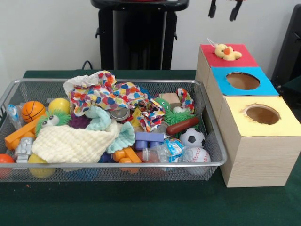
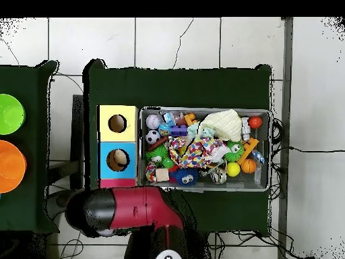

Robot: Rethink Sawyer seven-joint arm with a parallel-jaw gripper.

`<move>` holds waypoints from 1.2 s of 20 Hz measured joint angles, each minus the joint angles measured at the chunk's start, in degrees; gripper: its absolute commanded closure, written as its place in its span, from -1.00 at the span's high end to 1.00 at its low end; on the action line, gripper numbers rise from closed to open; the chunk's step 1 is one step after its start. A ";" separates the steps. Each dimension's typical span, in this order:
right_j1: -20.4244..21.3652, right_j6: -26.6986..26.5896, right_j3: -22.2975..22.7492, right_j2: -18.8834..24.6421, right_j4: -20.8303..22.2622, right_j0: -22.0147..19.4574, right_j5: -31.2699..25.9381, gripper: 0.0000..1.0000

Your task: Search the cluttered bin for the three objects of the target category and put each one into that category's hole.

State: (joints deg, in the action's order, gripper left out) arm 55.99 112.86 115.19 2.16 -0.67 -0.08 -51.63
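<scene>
The silver wire-mesh bin lies on the green table, heaped with toys, and also shows in the overhead view. A fluffy yellow duckling with an orange beak sits in the red-topped hole of the wooden box, its head sticking out. A green fuzzy creature with big eyes lies at the bin's left. A green spiky one lies right of centre. My gripper hangs above the duckling at the top edge, open and empty. In the overhead view my red arm hides it.
The box also has a blue-topped hole and a yellow-topped hole. A soccer ball, baseball, orange basketball, spotted cloth and yellow knitted cloth crowd the bin. Green and orange bowls stand on a side table.
</scene>
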 measured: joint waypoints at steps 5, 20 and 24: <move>2.54 0.00 -0.05 -0.01 -0.01 -2.27 -2.84 1.00; -3.54 -0.15 -5.78 3.66 10.42 -19.64 13.09 1.00; -7.57 -0.15 -9.35 3.90 13.33 -23.64 14.64 1.00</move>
State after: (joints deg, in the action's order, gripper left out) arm 48.42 112.71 105.84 6.06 12.65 -23.72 -36.99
